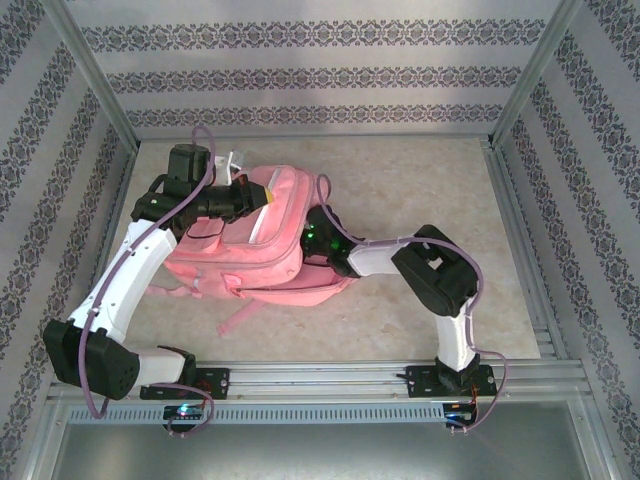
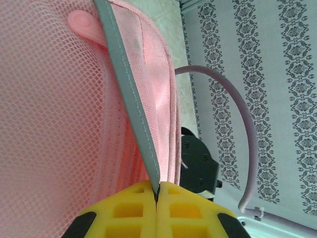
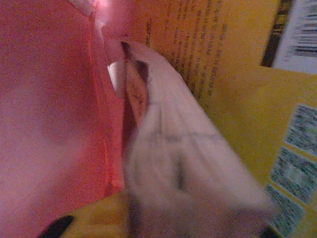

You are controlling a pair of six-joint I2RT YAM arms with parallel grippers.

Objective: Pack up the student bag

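Note:
The pink student bag (image 1: 270,260) lies flat on the table, left of centre. My left gripper (image 1: 262,197) is at the bag's upper edge. In the left wrist view its yellow fingers (image 2: 124,213) are shut on a grey trim strip (image 2: 130,94) beside pink mesh (image 2: 49,124). My right gripper (image 1: 312,228) reaches into the bag's opening from the right. Its wrist view is blurred. It shows the pink lining (image 3: 44,124), a yellow printed cover with barcodes (image 3: 237,99) and a pale wad of pages (image 3: 188,163) just ahead of the jaws. Whether the jaws hold it is unclear.
Patterned walls and metal posts enclose the table (image 1: 420,180), which is bare beige to the right of the bag. A metal rail (image 1: 330,378) runs along the near edge. A small white part (image 1: 235,160) sits on my left wrist. A lilac cable (image 2: 245,129) arcs beside the bag.

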